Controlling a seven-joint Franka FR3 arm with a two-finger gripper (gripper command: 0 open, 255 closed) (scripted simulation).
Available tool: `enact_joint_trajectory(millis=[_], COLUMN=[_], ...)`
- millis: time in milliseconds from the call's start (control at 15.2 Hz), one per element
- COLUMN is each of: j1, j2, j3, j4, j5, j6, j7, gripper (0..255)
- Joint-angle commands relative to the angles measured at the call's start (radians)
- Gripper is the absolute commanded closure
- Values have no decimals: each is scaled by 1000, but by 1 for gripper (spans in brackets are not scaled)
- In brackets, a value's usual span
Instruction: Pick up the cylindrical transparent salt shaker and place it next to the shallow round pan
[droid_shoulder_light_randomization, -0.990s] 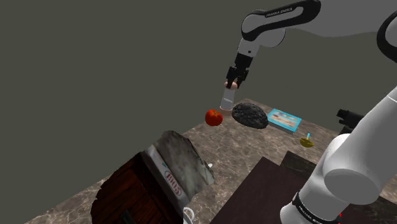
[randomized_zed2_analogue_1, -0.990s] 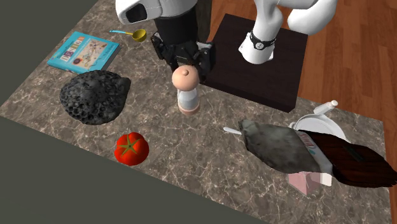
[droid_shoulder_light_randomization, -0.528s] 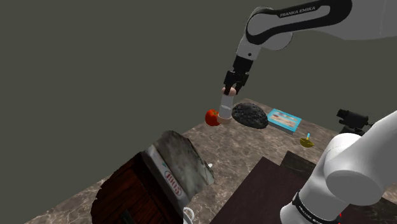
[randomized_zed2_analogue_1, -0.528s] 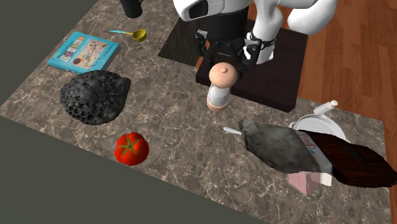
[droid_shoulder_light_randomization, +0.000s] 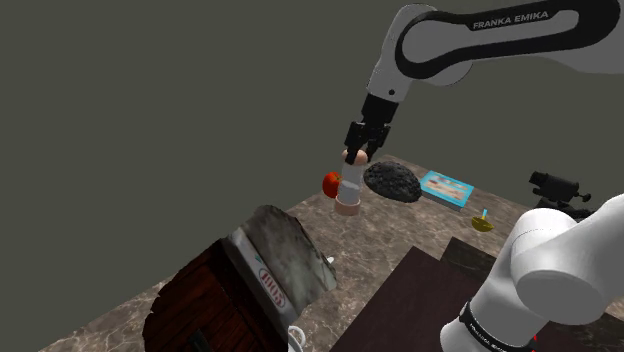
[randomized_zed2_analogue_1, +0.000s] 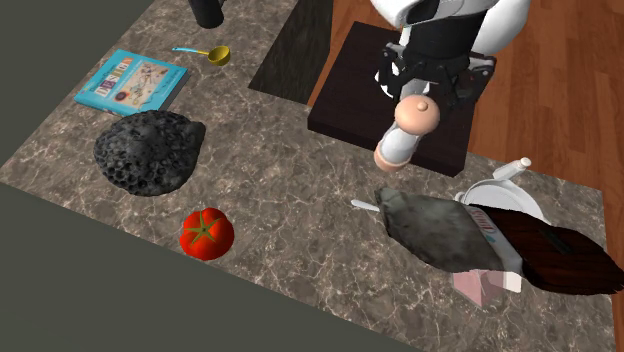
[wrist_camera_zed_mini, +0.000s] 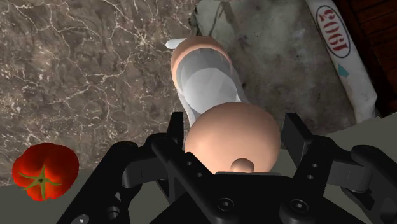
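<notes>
Clamped tight on the rounded peach cap of a clear cylindrical salt shaker with a peach base: the all-black 2-finger hand, 1 finger on each side of the cap. Held tilted, base lowest, in the air above the brown marbled surface. Just past the shaker's base, a crumpled grey bag printed 1905, lying against a dark red-brown bundle. Partly tucked under that bag, a shallow round white pan with a short handle, near the shaker but apart from it. Behind the shaker in the second exterior view, the dark brown box stand. Farther off, a red tomato alone on the marble. Beyond it, a dark grey lumpy rock-like mass, then a flat blue picture book and 1 small yellow measuring spoon.
</notes>
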Motion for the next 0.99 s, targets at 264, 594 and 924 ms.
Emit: enact_joint_trajectory(millis=[264,594,924], j1=[51,105,160], j2=[-115,-173,-199], j3=[119,223,333], j4=[-89,-127,-134], j5=[50,107,168], j6=[-5,-6,-1], j7=[143,264,388], gripper=[255,255,255])
